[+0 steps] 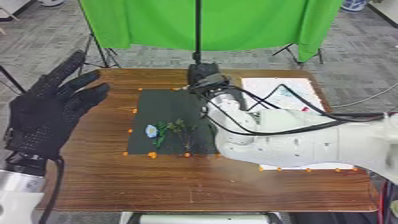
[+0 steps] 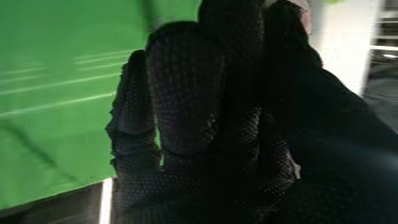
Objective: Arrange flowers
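Your left hand (image 1: 49, 117) hangs open; you can't tell whether your right hand (image 1: 203, 74), near the table's (image 1: 178, 192) far edge, grips anything.

On the brown surface (image 1: 98, 187), a dark mat (image 1: 158, 107) carries green stems (image 1: 185, 132) and one pale blue piece (image 1: 151, 131); the left hand (image 1: 43, 117) has relaxed fingers, the right hand (image 1: 205, 75) is near the mat's far edge

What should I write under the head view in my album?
Blue flower and green stems lie on a dark mat, with the robot's right hand at its far edge.
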